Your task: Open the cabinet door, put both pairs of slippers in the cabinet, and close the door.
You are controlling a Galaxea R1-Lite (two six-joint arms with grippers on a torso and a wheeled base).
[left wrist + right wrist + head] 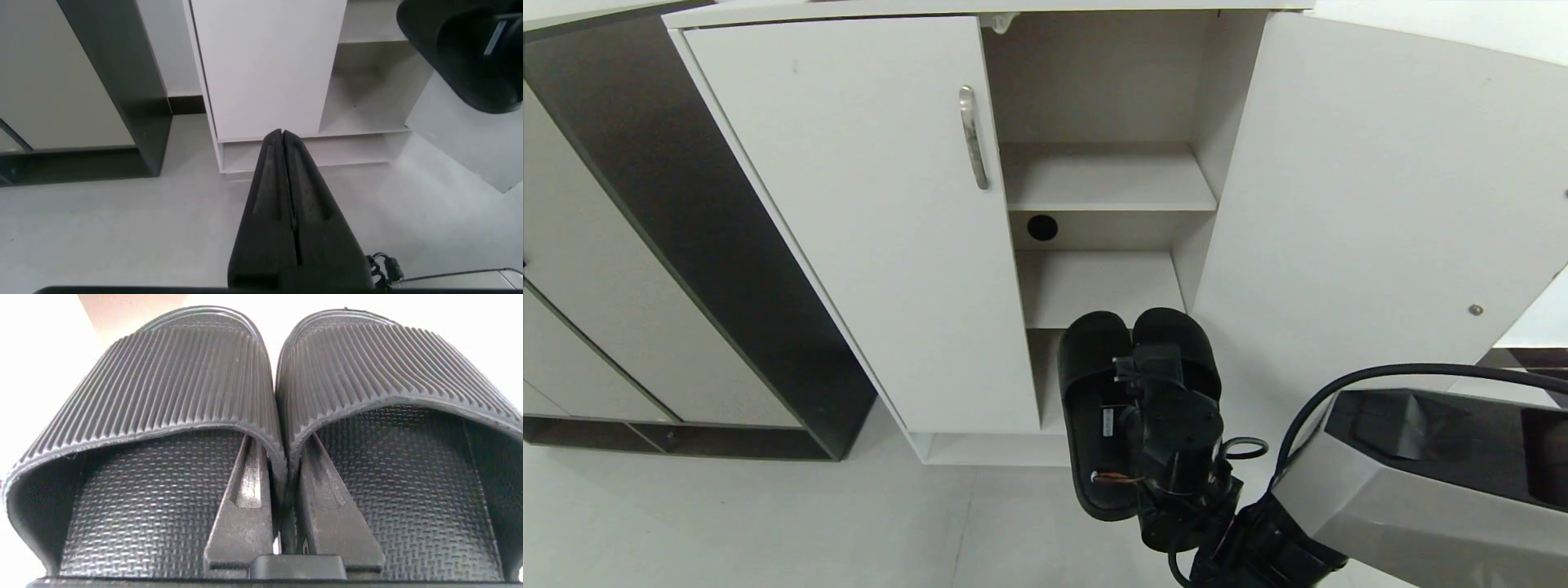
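A pair of black ribbed slippers (1094, 355) hangs side by side in front of the white cabinet's lower opening (1045, 384), toes toward it. My right gripper (1145, 363) is shut on the slippers (188, 384); its fingers (241, 506) reach under the two straps and pinch the inner edges together. The right cabinet door (1380, 204) stands wide open. The left door (874, 229) with its metal handle (972, 139) is closed. My left gripper (282, 143) is shut on nothing, low above the floor facing the cabinet, with the slippers (466, 49) off to its side.
Inside the cabinet are two bare shelves (1107, 175) (1094, 282) and a round hole (1042, 227) in the back panel. A dark-framed unit (711, 245) stands left of the cabinet. Pale floor (768, 523) lies in front.
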